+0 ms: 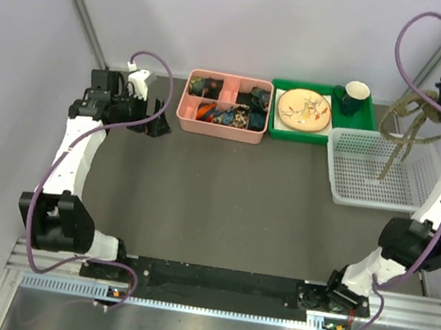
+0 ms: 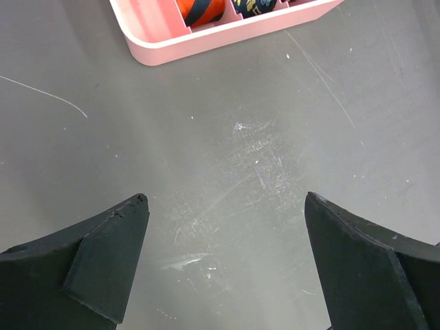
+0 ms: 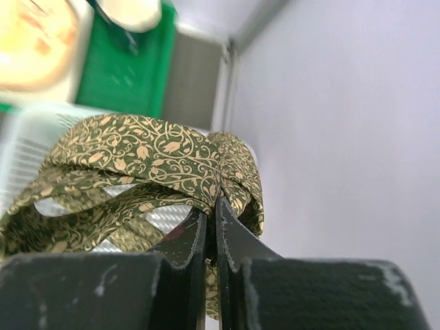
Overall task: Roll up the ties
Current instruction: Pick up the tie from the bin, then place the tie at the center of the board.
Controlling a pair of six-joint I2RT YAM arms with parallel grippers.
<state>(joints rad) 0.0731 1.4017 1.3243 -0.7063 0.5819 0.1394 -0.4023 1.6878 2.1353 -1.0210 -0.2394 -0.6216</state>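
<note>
Olive fabric with a tan vine print, the tie [image 1: 408, 118] is bunched and pinched in the right hand [image 3: 212, 206], whose jaws are closed on a fold of it. In the top view that hand is raised at about 2 o'clock of the surface [image 1: 239, 209], close to the right wall. The tie's loose lengths hang from it toward 7 o'clock and reach down into the white basket [image 1: 349, 192] below. Its long axis therefore runs roughly 1 to 7, mostly downward, and it is not yet laid flat. The left hand [image 2: 225, 199] is wide open and holds nothing. It hovers over the surface at 10 o'clock, just beside the pink box [image 1: 219, 130] and well apart from the tie, so the right arm is plainly the nearer. Grey, scratched surface lies toward 8 o'clock of the basket, and I judge that the place to spread the tie. Pale walls close in the left, far and right sides.
</note>
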